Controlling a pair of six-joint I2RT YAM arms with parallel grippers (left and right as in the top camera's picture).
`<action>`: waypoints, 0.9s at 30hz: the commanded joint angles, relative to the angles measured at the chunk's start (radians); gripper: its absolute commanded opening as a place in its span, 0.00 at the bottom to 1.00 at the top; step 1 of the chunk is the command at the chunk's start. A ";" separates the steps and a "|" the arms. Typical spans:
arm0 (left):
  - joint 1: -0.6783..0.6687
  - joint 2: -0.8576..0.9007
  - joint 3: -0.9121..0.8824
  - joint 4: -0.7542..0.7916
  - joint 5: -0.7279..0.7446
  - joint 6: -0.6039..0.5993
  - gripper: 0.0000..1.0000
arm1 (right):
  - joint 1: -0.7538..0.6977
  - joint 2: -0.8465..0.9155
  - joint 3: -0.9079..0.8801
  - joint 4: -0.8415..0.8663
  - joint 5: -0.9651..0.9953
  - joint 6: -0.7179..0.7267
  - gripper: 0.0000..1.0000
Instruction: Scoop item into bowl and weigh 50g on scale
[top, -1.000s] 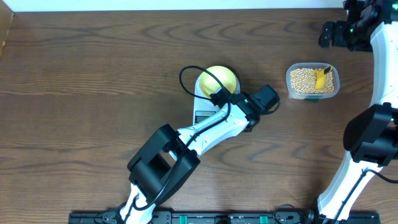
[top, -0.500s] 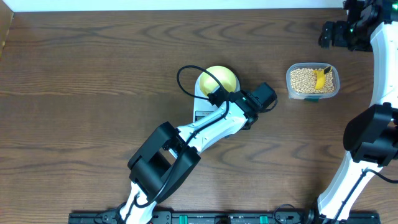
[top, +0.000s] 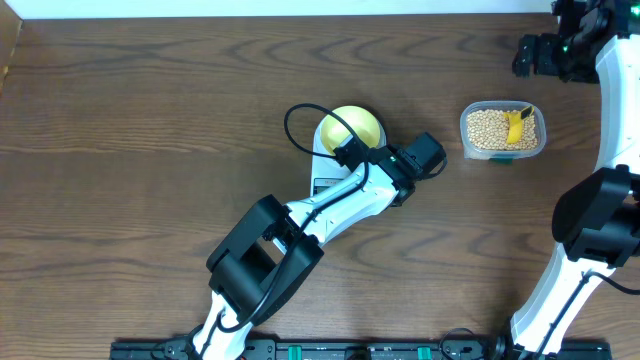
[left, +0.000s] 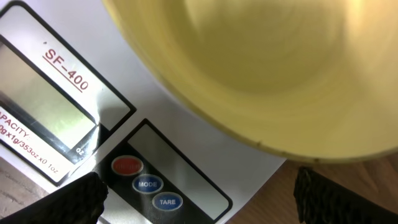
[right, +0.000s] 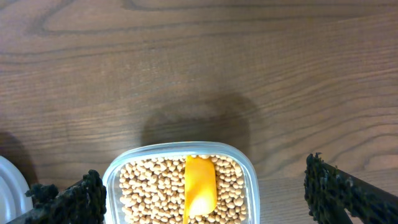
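The pale yellow bowl (top: 352, 126) stands on the white scale (top: 324, 186). In the left wrist view the bowl (left: 267, 62) fills the top, and the scale (left: 186, 124) shows its display and three round buttons. My left gripper (top: 366, 160) hovers low over the scale's front, open, with nothing between its fingers (left: 74, 199). Tan beans (top: 484, 128) fill a clear container (top: 502, 154), and a yellow scoop (top: 516, 124) lies in them. My right gripper (top: 535, 55) is open at the far right, behind the container. Its wrist view shows the beans (right: 149, 186) and the scoop (right: 200, 186) below.
The clear container (right: 180, 150) sits to the right of the scale with a gap of bare wood between them. The left arm lies diagonally from the front edge to the scale. The right arm's base stands at the front edge.
My left gripper has shifted slightly toward the far side over the scale. The right arm, bowl and container have not moved.
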 joint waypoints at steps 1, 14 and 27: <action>0.006 0.022 -0.001 0.005 -0.042 -0.008 0.98 | -0.004 0.009 0.011 -0.001 0.003 0.012 0.99; 0.006 0.032 -0.014 0.040 -0.032 -0.003 0.98 | -0.004 0.009 0.011 -0.001 0.003 0.012 0.99; 0.035 0.032 -0.056 0.086 0.035 -0.022 0.98 | -0.004 0.009 0.011 -0.001 0.003 0.012 0.99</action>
